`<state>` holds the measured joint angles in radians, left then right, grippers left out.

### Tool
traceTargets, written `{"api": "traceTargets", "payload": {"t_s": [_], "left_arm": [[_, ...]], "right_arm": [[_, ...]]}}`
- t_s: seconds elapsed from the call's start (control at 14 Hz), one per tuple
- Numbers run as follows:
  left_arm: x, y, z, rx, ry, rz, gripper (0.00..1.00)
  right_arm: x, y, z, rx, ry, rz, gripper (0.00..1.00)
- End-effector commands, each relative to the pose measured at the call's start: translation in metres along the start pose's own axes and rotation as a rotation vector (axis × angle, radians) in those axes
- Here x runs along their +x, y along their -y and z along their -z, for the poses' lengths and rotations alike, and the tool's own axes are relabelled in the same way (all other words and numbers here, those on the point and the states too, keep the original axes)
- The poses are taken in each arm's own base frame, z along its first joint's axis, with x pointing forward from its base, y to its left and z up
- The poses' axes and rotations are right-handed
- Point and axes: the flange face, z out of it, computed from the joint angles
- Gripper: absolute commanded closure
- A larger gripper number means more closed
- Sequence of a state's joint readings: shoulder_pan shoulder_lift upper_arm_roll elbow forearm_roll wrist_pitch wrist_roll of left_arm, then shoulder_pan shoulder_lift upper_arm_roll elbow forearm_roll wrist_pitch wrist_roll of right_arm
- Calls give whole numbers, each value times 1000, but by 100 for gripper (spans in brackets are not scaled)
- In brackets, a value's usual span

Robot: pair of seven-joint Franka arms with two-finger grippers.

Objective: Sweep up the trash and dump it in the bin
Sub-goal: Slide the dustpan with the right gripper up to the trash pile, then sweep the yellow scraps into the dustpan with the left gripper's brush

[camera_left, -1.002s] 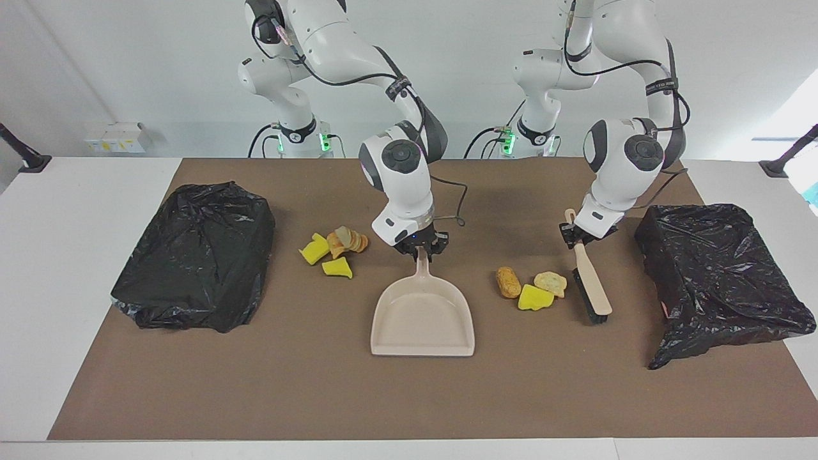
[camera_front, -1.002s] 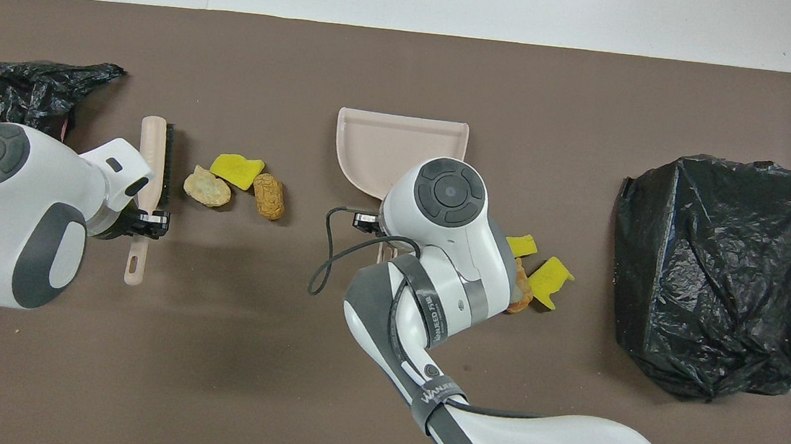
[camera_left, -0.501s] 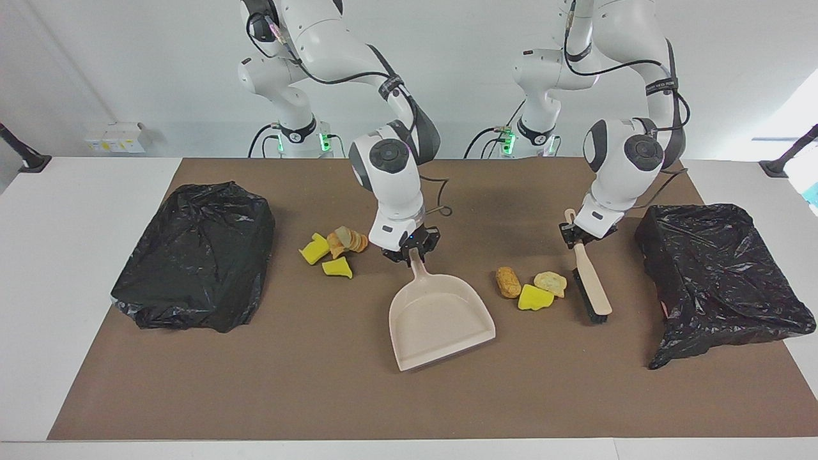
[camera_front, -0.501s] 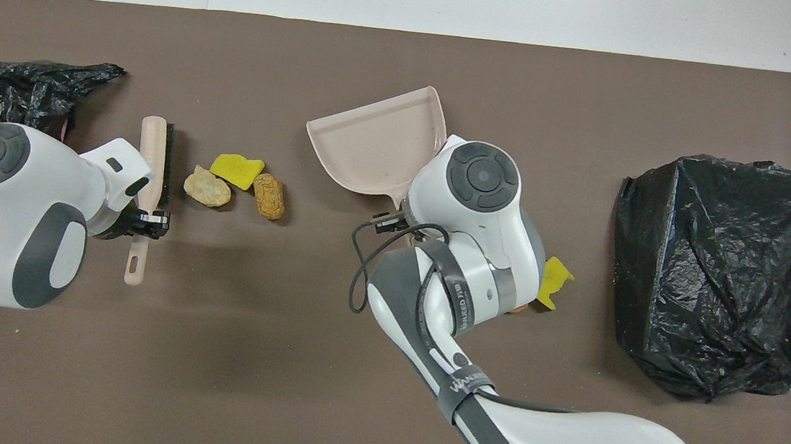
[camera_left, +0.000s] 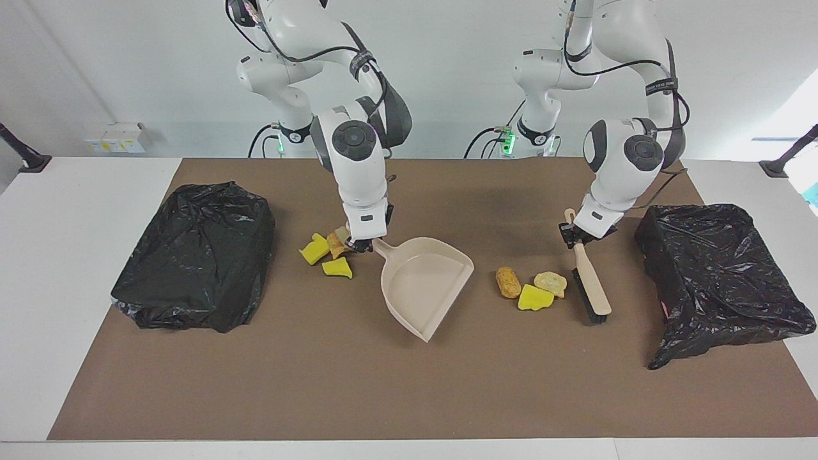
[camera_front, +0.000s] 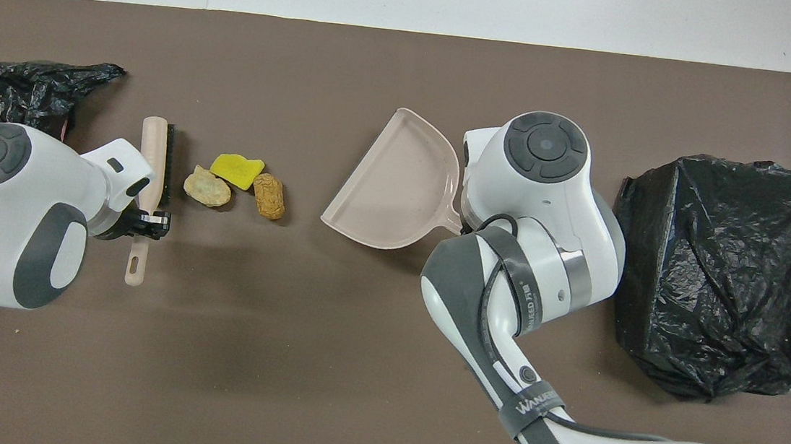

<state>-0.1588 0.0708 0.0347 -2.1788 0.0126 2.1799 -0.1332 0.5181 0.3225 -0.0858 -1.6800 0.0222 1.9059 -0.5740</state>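
1. Right hand [camera_left: 362, 246] clamped on the dustpan [camera_left: 423, 289] handle, beside the trash pile [camera_left: 327, 253] at its end of the desk [camera_left: 358, 383]; pan mouth faces the other pile, likely to catch it
2. Left hand [camera_left: 575, 235] gripping the brush [camera_left: 591, 284], bristles down beside the second trash pile [camera_left: 530, 287], ready to push pan-ward
3. Black bins [camera_left: 195, 255] flank the ends, for dumping
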Motion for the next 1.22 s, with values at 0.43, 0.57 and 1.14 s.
{"api": "traceTargets", "payload": {"t_s": [0.43, 0.57, 1.14], "left_arm": [[-10, -21, 2, -9, 8, -53, 100], [-13, -41, -6, -6, 18, -89, 100], [-42, -134, -15, -62, 60, -190, 100]], "right_arm": [[39, 65, -35, -14, 73, 194, 100], [44, 68, -45, 3, 70, 179, 100], [51, 82, -45, 48, 37, 126, 100]]}}
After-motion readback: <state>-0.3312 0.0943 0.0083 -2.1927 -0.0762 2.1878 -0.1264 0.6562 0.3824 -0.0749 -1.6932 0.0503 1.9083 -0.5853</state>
